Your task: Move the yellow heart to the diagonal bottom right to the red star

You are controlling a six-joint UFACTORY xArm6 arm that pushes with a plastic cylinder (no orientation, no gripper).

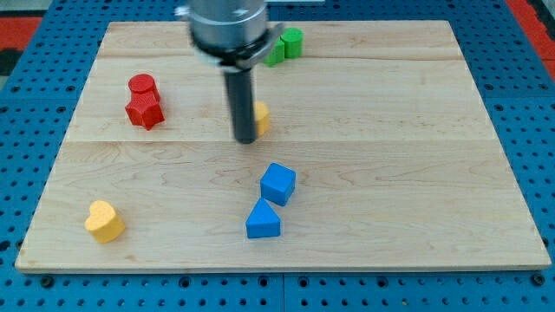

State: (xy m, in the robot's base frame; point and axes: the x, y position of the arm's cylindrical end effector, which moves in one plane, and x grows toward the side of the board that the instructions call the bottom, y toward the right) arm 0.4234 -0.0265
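Note:
The yellow heart (105, 221) lies near the board's bottom left corner. The red star (145, 111) sits at the upper left, touching a red cylinder (142, 86) just above it. My tip (245, 139) is near the board's middle, well to the right of the red star and far up and right of the yellow heart. A second yellow block (260, 117) shows partly from behind the rod, on its right side; its shape cannot be made out.
A blue cube (278, 184) and a blue triangular block (263, 220) sit below my tip. Two green blocks (286, 44) are at the top, partly behind the arm. The wooden board (416, 173) lies on a blue pegboard surface.

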